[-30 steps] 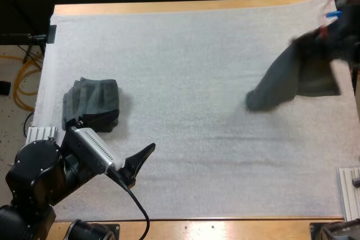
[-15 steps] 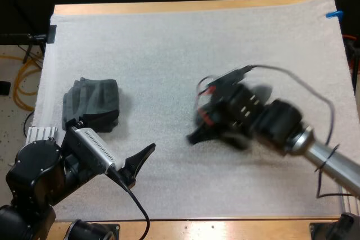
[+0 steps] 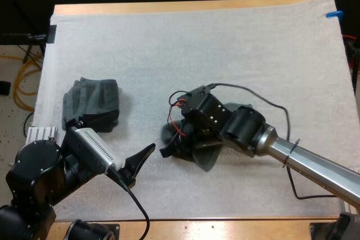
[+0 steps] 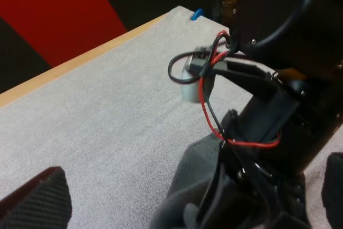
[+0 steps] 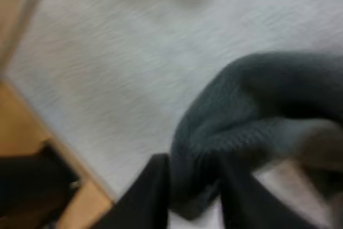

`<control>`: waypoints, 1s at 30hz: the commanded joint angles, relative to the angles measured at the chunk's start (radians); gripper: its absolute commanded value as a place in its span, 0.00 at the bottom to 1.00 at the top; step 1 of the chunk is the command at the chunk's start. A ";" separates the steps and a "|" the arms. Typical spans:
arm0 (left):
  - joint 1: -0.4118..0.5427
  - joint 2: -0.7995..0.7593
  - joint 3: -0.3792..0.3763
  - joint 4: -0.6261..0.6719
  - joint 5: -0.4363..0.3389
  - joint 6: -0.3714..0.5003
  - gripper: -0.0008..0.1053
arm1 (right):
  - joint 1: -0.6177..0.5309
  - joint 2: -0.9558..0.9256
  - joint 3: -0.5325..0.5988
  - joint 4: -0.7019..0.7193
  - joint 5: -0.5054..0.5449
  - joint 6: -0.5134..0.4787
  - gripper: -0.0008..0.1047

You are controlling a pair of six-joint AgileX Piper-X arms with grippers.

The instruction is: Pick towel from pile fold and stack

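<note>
Since half a second ago, your right jaws have slid toward your left jaws, bringing the crumpled towel [image 3: 206,159]. High view: it lies under the right jaws, the folded stack [image 3: 93,104] is beyond your left jaws, and open mat [image 3: 225,49] lies elsewhere. Left wrist: the left jaws gape and the right arm [image 4: 278,79] blocks ahead. Right wrist: the right jaws clamp the crumpled towel, with the worktop [image 5: 21,122] edge near.

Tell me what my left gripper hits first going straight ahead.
Probably the crumpled towel that the right gripper pinches, lying directly ahead of the left gripper; depth is unclear, so that gripper itself could come first.
</note>
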 commanded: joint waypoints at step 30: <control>-0.005 -0.004 0.001 0.034 -0.039 -0.003 0.87 | -0.127 -0.105 0.192 0.293 0.140 -0.089 0.71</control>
